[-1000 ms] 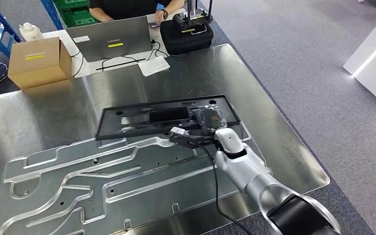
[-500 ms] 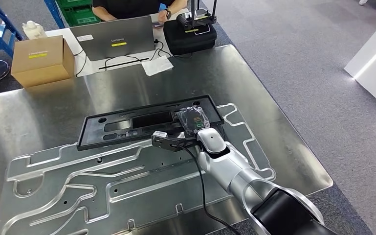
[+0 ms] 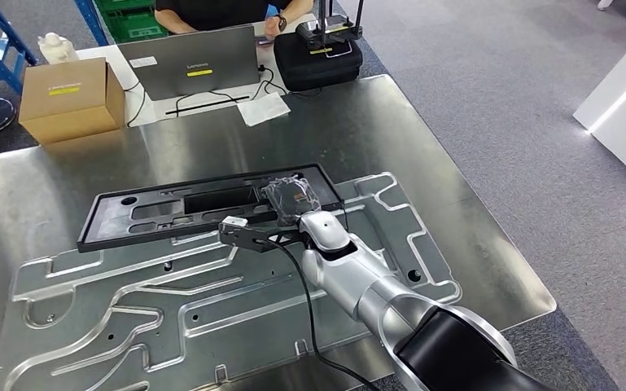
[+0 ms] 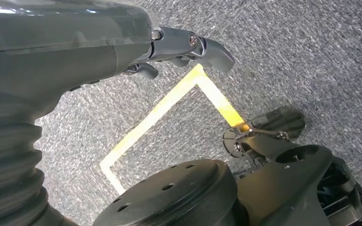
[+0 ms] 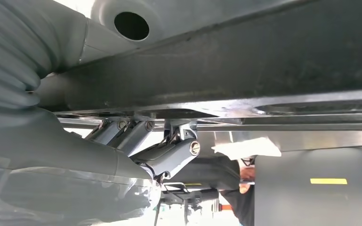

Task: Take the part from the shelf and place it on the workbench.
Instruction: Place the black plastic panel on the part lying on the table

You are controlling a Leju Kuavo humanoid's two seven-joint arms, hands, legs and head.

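Beyond the steel counter (image 3: pixel 423 147) I see a laptop (image 3: pixel 191 61), a cardboard box (image 3: pixel 69 98), a black case (image 3: pixel 319 57) and a seated person (image 3: pixel 212 12), all well clear of my right arm. My right hand (image 3: pixel 293 199) grips the part (image 3: pixel 171 213), a long flat black frame with cut-outs, held level just over the counter's middle above a grooved metal plate (image 3: pixel 171 301). My left hand (image 4: pixel 179 52) hangs over the grey carpet (image 4: pixel 310 56), fingers loosely apart, holding nothing.

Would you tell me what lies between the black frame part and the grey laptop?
In the head view, bare steel workbench lies between the black rectangular frame part and the laptop.
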